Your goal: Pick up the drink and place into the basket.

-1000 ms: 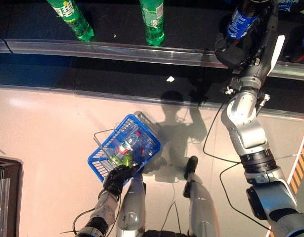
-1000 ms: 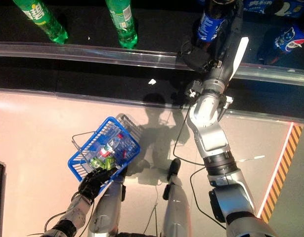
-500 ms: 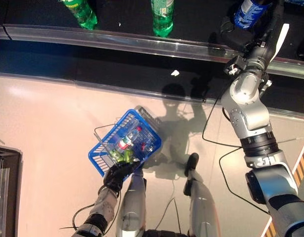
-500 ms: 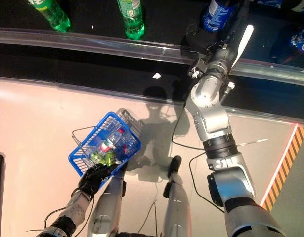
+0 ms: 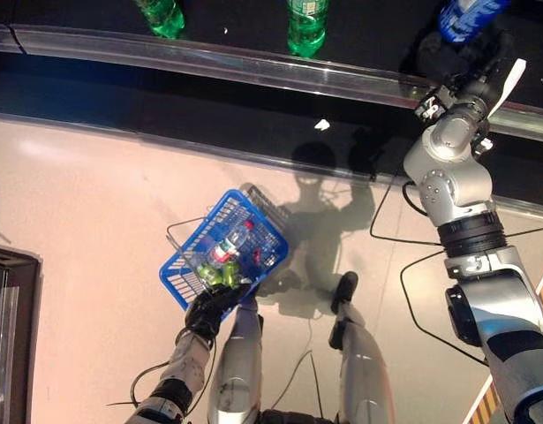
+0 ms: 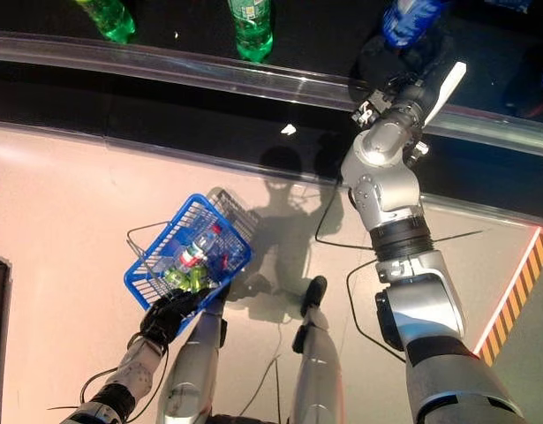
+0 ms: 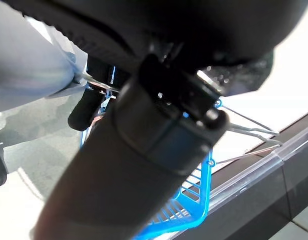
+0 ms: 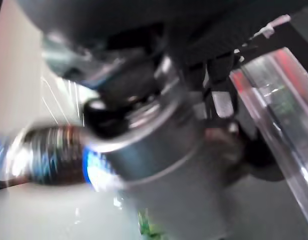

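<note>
A pale glossy floor (image 5: 86,221) is bounded far off by a dark shelf (image 5: 209,106) with a clear rail (image 5: 209,64).

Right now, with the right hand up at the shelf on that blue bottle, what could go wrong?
1. The right hand reaches over the shelf's clear rail; pulling the blue bottle back could catch it on the rail.
2. The basket already holds bottles, so another could land on them and roll out.
3. The left hand holds the basket only at its near edge; added weight could tip it.
</note>
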Controlling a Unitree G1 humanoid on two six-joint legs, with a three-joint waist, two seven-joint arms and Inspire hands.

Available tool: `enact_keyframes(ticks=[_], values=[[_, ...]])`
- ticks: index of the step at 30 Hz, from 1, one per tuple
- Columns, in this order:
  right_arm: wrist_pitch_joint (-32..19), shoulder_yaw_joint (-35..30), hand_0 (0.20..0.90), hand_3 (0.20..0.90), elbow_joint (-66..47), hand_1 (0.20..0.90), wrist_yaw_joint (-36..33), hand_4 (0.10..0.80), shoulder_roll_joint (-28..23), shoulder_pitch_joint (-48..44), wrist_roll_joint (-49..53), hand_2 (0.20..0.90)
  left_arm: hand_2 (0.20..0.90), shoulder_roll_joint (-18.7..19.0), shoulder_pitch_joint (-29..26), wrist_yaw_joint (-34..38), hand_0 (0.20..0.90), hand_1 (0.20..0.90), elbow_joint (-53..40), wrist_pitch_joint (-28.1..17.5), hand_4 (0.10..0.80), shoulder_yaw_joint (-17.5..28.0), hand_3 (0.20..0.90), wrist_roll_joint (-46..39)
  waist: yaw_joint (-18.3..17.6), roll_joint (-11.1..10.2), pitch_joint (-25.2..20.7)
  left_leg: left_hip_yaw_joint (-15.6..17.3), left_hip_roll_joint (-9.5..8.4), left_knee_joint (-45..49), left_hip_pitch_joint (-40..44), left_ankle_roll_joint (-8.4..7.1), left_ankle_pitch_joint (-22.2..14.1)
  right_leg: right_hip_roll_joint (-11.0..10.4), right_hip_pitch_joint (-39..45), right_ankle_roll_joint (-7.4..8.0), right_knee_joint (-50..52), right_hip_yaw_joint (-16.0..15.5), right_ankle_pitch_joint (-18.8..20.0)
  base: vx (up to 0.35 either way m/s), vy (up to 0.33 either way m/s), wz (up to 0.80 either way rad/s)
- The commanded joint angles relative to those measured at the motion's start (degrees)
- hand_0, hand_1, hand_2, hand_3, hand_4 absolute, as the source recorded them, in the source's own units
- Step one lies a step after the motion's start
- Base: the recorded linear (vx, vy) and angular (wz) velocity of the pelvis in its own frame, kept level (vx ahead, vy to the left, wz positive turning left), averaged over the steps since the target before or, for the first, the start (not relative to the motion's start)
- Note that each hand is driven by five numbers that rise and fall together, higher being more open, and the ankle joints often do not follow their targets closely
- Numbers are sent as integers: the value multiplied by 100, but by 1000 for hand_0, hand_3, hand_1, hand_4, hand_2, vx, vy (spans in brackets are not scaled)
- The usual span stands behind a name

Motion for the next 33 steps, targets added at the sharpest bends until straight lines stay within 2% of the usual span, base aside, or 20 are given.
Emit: enact_keyframes(ticks=[1,5,16,25,26,27,28,33], values=[[-694,312,300,200,-404,300,-180,100,-733,-1153,-186,300,300,343,738,-36,300,300,-510,-126,100,-250,200,-200,148,-17,-75,-292,-96,110,-455,443,565,-92,109,-124,342,212,-263,0,0,0],[-851,320,300,200,-375,300,-207,100,-700,-1259,-86,300,300,343,767,-22,300,300,-564,-148,100,-254,200,-211,185,-11,-75,-303,-109,37,-477,449,596,-81,82,-126,321,198,-262,3,1,3],[-785,434,300,200,-470,300,-205,100,-622,-1470,-120,300,300,385,761,-25,300,300,-591,-121,100,-249,200,-213,242,-29,-75,-331,-131,-23,-465,443,623,-77,79,-112,316,145,-254,0,-3,4],[-916,443,300,200,-93,300,-188,100,-712,-1482,-164,300,300,427,756,-98,300,300,-546,-147,100,-255,200,-178,257,-21,-75,-319,-155,-18,-442,447,613,-69,106,-104,328,121,-261,0,0,0],[-940,439,345,252,-47,345,-165,152,-730,-1473,-156,345,300,432,765,-112,300,300,-539,-149,100,-255,200,-171,256,-19,-75,-321,-160,-9,-435,446,606,-66,112,-105,336,122,-265,0,0,0],[-941,444,578,524,13,578,-128,424,-760,-1463,-186,578,300,430,775,-142,300,300,-509,-179,100,-254,200,-178,255,-21,-75,-327,-164,-6,-417,442,597,-60,135,-108,329,121,-271,0,0,0],[-966,445,900,900,44,900,-131,800,-775,-1455,-203,900,300,432,784,-171,300,300,-496,-189,100,-240,200,-174,255,-22,-75,-327,-164,-5,-402,442,591,-60,146,-108,327,121,-273,0,0,0],[-1048,347,900,900,79,900,-113,800,-825,-1327,-372,900,300,433,821,-263,300,300,-449,-225,100,-208,200,-160,248,-11,-75,-319,-179,6,-321,444,555,-55,230,-110,320,130,-292,0,0,0]])
